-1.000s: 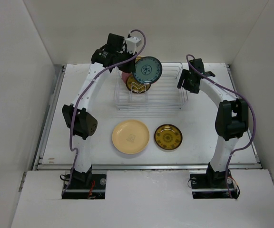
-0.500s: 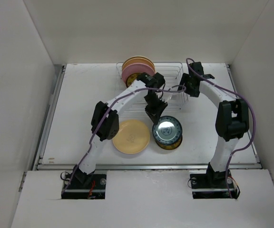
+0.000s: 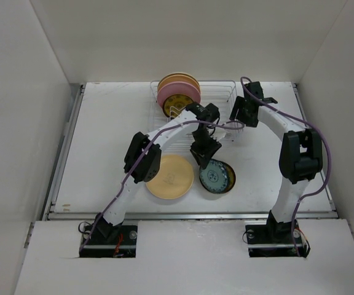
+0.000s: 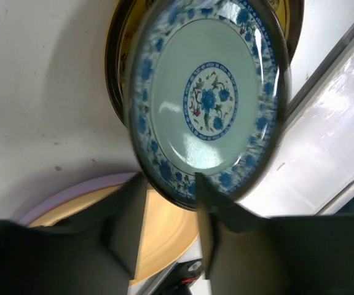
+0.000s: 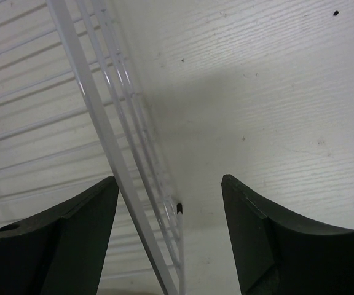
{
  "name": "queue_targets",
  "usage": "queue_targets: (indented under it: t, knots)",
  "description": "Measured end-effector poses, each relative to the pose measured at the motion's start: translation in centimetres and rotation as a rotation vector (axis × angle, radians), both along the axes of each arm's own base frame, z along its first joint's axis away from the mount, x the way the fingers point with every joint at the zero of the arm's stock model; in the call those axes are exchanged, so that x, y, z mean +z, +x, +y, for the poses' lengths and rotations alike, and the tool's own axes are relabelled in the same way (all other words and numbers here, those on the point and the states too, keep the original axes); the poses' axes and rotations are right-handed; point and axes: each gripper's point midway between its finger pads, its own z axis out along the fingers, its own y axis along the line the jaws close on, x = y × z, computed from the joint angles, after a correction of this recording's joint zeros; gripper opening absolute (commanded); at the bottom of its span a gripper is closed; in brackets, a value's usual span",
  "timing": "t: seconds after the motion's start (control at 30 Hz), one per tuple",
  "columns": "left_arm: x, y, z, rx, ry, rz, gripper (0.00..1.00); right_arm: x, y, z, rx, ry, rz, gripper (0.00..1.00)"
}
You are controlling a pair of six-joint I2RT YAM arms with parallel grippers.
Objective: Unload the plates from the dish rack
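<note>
The left claw [image 4: 172, 200] is letting go of a blue plate [image 4: 211, 98] at its near rim, so the plate is fanning out ahead of the fingertips. Directly beyond and beneath it a dark plate [image 4: 117, 55] is lying flat on the table [image 3: 103, 141]. A yellow plate [image 3: 169, 176] is resting just beside the claw, close to its knuckles. The blue plate is showing blurred at the edge, so it is hard to say whether it is already touching the dark one or hanging just over it. The step in hand looks like stacking the two. The likely trouble is letting go while the blue plate is tilted or off-centre. It would then be dropping onto the dark rim, clattering, sliding toward the yellow plate or chipping. The rack [image 3: 221, 92] is sitting behind this claw, with a pink plate [image 3: 178, 93] and others upright in it, near enough for the forearm to be brushing its wires on any careless pull-back. The right claw [image 5: 169, 184] is spread wide with nothing in it, straddling the rack's end wire, which could be catching a finger and dragging the rack.
</note>
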Motion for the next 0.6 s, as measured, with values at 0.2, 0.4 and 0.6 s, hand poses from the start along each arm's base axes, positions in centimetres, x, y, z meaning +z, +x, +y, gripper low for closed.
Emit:
queue_targets:
  t: [0.2,0.4,0.6]
  knots:
    - [0.3,0.3,-0.3,0.007,-0.018,-0.003,0.47,0.0,-0.1,0.0,-0.001,0.001,-0.001,0.74]
    - [4.4,3.1,-0.9,0.058,-0.145,-0.054,0.48,0.1,-0.2,0.0,-0.001,0.001,-0.003,0.74]
    - [10.1,11.8,5.1,0.263,-0.181,-0.355,0.52,-0.2,-0.3,0.0,0.002,0.005,0.002,0.72]
